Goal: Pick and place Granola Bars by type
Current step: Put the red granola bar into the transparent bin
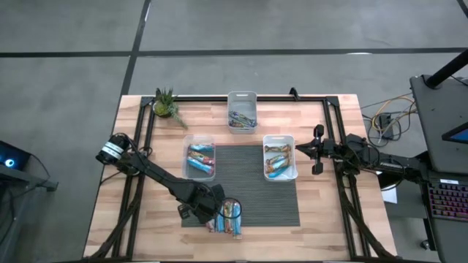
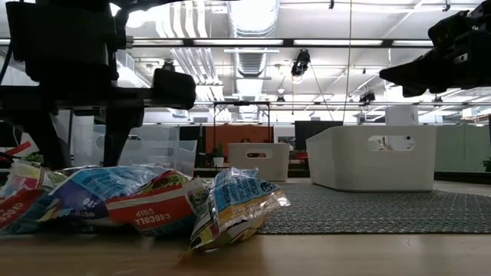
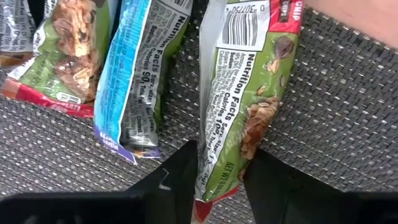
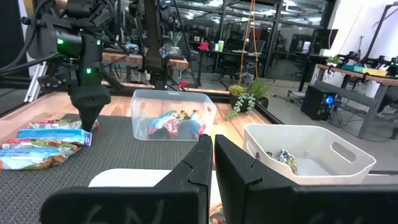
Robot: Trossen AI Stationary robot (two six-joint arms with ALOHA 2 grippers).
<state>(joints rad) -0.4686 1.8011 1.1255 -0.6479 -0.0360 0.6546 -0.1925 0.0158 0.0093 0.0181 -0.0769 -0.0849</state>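
Observation:
Several granola bars lie in a loose pile on the near part of the grey mat, also seen in the low view. My left gripper is down at this pile, part open around a green-wrapped bar that has a red end. Beside it lie a blue-edged bar and another green bar. My right gripper is shut and empty, hovering at the table's right side next to the white bin. My left gripper is about to pinch the green-wrapped bar near its crimped red end between its two fingers, which lie across the bar's width. It comes from above, pointing down. The rest of the bar lies on the mat, and the wrapper narrows between the fingers.
A clear bin and the white bin on the mat hold sorted bars; a third bin stands at the far edge with more. A small plant sits at the far left corner. Bare mat lies right of the pile.

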